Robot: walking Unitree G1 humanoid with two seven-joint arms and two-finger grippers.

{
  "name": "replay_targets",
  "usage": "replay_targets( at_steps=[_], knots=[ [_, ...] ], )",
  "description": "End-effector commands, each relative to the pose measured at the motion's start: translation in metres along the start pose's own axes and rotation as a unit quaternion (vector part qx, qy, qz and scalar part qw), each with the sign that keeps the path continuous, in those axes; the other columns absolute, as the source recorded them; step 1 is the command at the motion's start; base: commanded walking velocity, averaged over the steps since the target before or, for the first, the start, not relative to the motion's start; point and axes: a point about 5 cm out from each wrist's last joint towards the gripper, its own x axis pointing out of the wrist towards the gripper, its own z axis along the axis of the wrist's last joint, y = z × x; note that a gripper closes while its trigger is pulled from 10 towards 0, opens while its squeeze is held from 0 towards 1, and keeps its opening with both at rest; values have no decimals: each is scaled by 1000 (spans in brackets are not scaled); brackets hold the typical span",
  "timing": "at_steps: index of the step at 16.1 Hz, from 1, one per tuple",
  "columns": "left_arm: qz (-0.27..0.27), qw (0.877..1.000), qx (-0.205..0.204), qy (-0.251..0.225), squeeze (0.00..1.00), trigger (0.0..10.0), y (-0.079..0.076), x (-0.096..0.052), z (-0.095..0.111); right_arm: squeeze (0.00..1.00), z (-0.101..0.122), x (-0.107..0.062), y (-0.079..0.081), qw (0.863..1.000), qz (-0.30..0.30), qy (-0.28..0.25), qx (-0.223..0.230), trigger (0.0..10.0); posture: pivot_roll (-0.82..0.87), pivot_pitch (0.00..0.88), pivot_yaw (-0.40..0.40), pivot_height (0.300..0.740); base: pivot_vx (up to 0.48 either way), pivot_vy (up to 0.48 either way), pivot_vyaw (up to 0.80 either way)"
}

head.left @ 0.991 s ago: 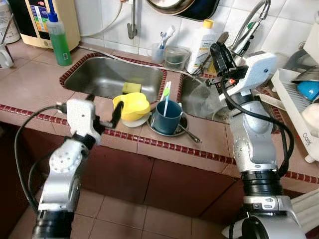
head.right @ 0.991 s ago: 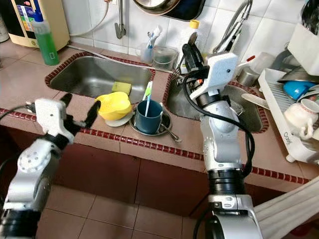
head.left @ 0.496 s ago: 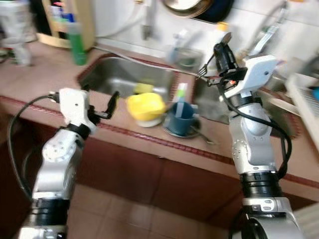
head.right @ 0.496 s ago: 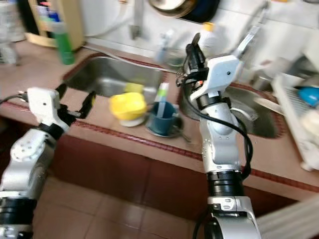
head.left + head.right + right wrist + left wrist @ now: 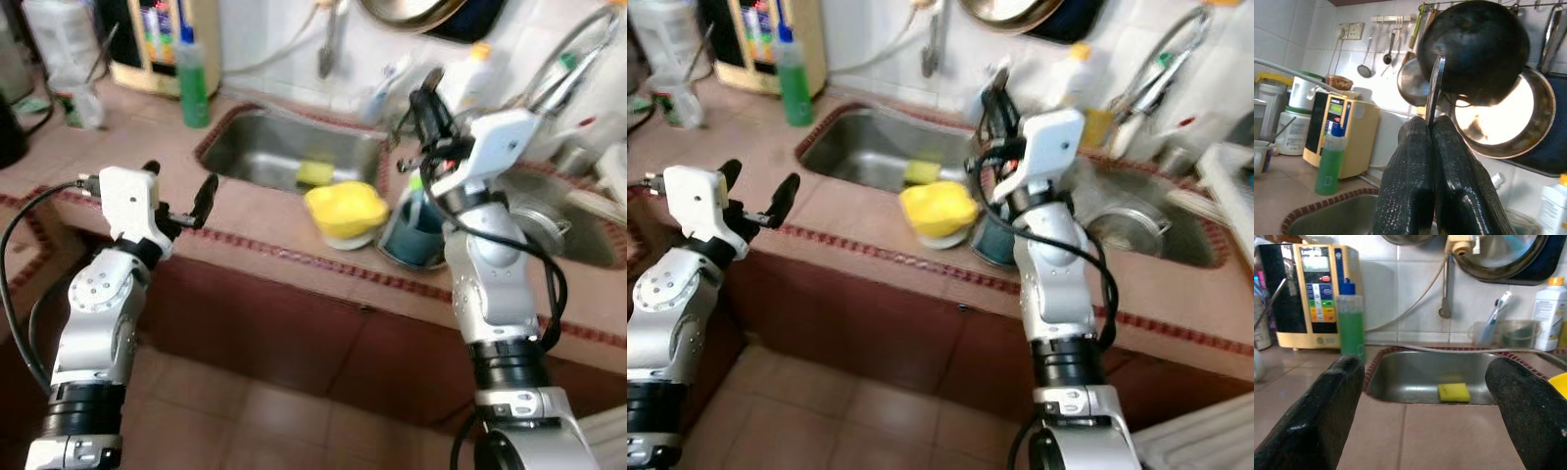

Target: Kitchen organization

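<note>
At the counter's (image 5: 245, 211) far left back edge, a cream and black appliance (image 5: 162, 44) against the tiled wall, with a green soap bottle (image 5: 193, 83) just in front of it. Nearer the front edge, left gripper (image 5: 179, 191) held above the tiles, fingers (image 5: 1327, 406) spread wide with nothing between them, aimed toward the left sink (image 5: 294, 157). In that sink's basin, a yellow sponge (image 5: 1453, 392) lying flat near the front wall. Behind the sink, on the back edge, a clear holder with a toothbrush (image 5: 1496, 316) and a white bottle with a yellow cap (image 5: 1549, 311). Between the two sinks, near the front edge, a yellow bowl right side up on a small plate, and just beside it a blue mug (image 5: 416, 230) on a saucer. Above the mug, right gripper (image 5: 423, 98) raised, fingertips (image 5: 1415, 161) pressed together on a thin metal utensil (image 5: 1435, 88), its handle pointing up; too blurred to tell spoon from fork. On the wall behind, hanging pans (image 5: 1474, 54) and ladles. Farther right, second sink (image 5: 1156, 230) with a metal bowl inside and a curved tap (image 5: 568, 54) above.
</note>
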Motion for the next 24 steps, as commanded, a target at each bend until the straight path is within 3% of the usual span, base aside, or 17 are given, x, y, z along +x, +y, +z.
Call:
replay_targets(
  at_steps=[1,7,14,24],
  knots=[
    [-13,1000,3,0,0,10000,-7,3,0,0,2,-2,-8,1000,-13,-3,-7,10000,10,0,-99,740,0,398,0],
    [-35,999,-4,-13,0,10000,-15,1,2,0,0,-5,-8,1000,-10,4,-7,10000,10,0,-105,740,0,80,0],
    [-45,999,21,-19,0,10000,-17,1,3,0,-1,-4,-11,1000,-18,12,-2,10000,7,0,-111,740,0,0,0],
    [-61,997,39,-27,0,10000,-20,6,4,0,-1,-1,-15,999,-27,20,-7,10000,-5,0,-105,740,0,0,-755]
  ],
)
